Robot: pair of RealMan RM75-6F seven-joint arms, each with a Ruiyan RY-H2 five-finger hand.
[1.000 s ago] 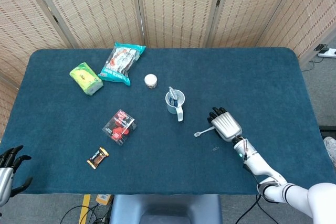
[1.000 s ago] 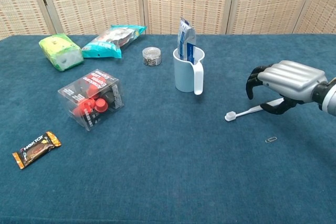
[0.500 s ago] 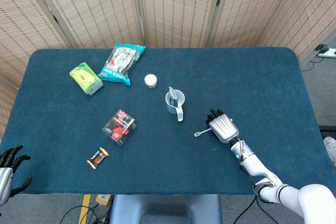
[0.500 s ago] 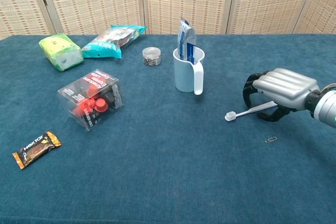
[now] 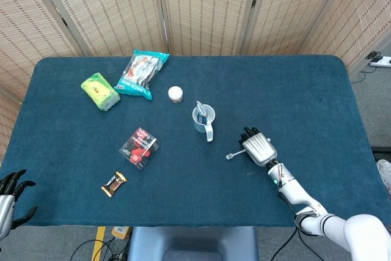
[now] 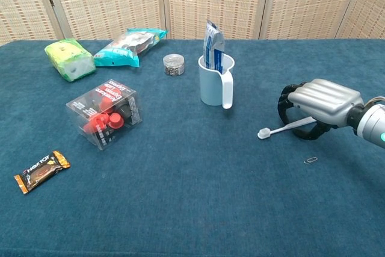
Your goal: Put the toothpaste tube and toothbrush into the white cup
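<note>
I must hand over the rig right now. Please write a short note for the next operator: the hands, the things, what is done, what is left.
Left hand: at the table's near left corner, fingers apart, holds nothing.
Right hand: curled over the toothbrush handle; whether it grips the handle I cannot tell. The brush lies on the table, head toward the cup.
Done: the toothpaste stands in the cup.
Left: secure the brush, lift it and put it into the cup.
</note>
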